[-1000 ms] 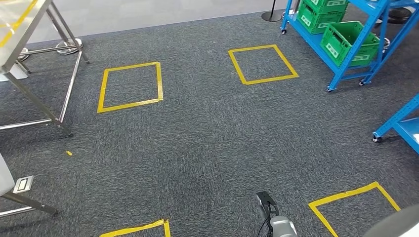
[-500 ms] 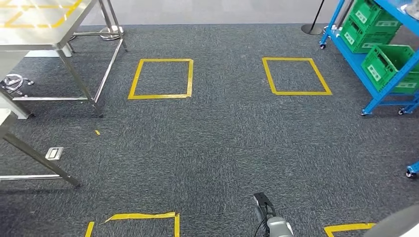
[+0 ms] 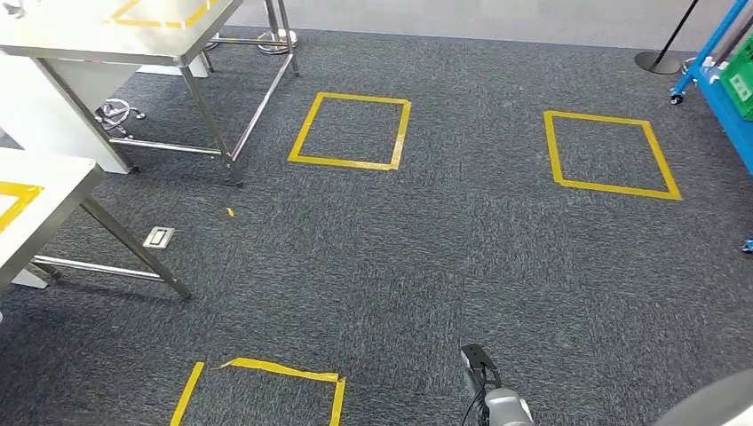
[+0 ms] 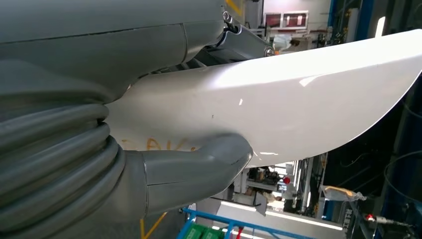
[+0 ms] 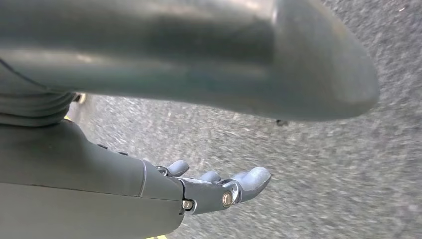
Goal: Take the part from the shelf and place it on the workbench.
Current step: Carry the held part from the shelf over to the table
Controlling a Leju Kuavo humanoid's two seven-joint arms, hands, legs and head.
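Note:
In the left wrist view my left hand [image 4: 74,149] grips a large white curved part [image 4: 308,94], its thick grey thumb [image 4: 209,164] pressed against the part's smooth face. My right hand [image 5: 209,191] hangs over the grey carpet with its fingers apart and nothing in it. In the head view a steel workbench [image 3: 107,43] with yellow tape on its top stands at the upper left. A second white-topped table [image 3: 40,200] juts in from the left edge. The blue shelf [image 3: 721,99] is cut off at the right edge.
Several yellow tape squares mark the carpet, one at the middle [image 3: 351,131], one at the right [image 3: 608,153], one near the bottom [image 3: 266,390]. A stanchion base [image 3: 659,60] stands by the shelf. A metal floor plate [image 3: 159,236] lies beside the table legs.
The whole head view has swung to the left: the tape squares and shelf slid right, the green crates almost left the picture, and the tables came further in.

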